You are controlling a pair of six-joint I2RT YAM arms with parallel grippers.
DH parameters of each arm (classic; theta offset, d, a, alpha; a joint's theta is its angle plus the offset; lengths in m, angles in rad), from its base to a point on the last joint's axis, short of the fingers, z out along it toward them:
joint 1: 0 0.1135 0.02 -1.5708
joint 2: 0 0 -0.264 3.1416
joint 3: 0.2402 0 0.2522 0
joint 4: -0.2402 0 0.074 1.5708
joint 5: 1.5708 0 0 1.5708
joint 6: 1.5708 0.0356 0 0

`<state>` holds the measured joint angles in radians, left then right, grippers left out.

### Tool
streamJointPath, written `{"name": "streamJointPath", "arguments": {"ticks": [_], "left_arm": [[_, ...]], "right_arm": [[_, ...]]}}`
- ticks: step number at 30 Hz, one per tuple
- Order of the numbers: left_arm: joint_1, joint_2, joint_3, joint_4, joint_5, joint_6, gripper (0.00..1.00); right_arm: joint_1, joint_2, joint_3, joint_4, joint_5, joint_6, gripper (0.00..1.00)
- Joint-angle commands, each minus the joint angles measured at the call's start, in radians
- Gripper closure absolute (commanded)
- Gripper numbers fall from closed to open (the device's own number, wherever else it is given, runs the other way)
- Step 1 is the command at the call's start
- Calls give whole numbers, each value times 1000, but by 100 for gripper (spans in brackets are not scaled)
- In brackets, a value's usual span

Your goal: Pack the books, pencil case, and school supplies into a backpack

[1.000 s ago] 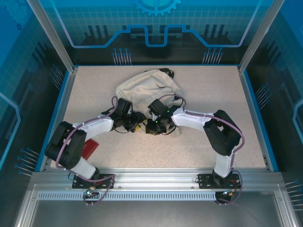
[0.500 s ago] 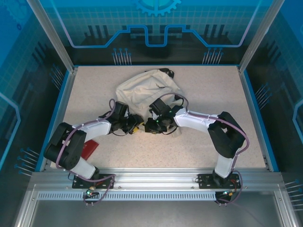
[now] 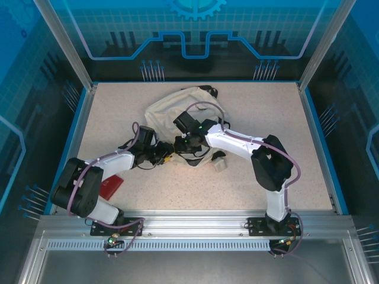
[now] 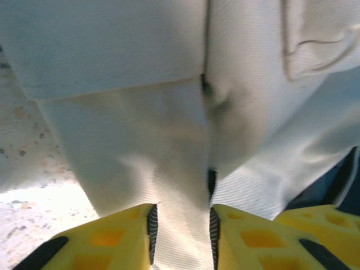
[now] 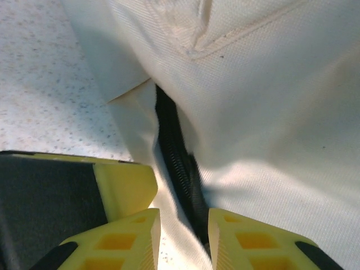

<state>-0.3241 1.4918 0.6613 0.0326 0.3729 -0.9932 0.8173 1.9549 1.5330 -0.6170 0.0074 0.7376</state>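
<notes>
Backpack (image 3: 172, 109) fabric lies inside left end effector (image 4: 183, 222) and right end effector (image 5: 184, 225).

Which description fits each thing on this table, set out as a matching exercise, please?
1 backpack
2 red flat object
3 tag
4 zip

a black, between the right arm's jaws
b beige, on the table beside the right forearm
c cream, mid-table
d near-left, beside the left arm

Pairs: 1-c, 2-d, 3-b, 4-a
</notes>
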Motion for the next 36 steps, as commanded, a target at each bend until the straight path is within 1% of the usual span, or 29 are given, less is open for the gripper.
{"name": "streamJointPath", "arguments": {"ticks": [1,5,11,13,19,22,24,27,30,33,36], "left_arm": [[9,32,-24,3,20,14,72],[10,62,-36,18,20,24,80],[10,109,-48,41,25,29,83],[10,119,-51,45,25,30,86],[10,148,-49,47,23,34,87],[10,156,-49,46,20,34,87],[12,156,-49,40,15,33,87],[14,156,-49,31,9,34,87],[14,157,-49,29,8,37,87],[16,157,-51,29,7,36,87],[16,157,-49,30,8,36,88]], "right_arm": [[8,49,60,-72,40,-30,70],[9,110,118,-105,27,-37,69],[14,172,176,-146,29,-33,70],[16,190,190,-158,35,-29,70],[23,235,228,-184,23,-41,69],[30,260,263,-236,62,-49,68],[36,267,283,-285,112,-42,70],[49,241,284,-331,194,-28,72],[57,204,273,-352,236,-17,72],[57,185,264,-351,236,-16,72],[60,191,266,-347,222,-15,75]]}}
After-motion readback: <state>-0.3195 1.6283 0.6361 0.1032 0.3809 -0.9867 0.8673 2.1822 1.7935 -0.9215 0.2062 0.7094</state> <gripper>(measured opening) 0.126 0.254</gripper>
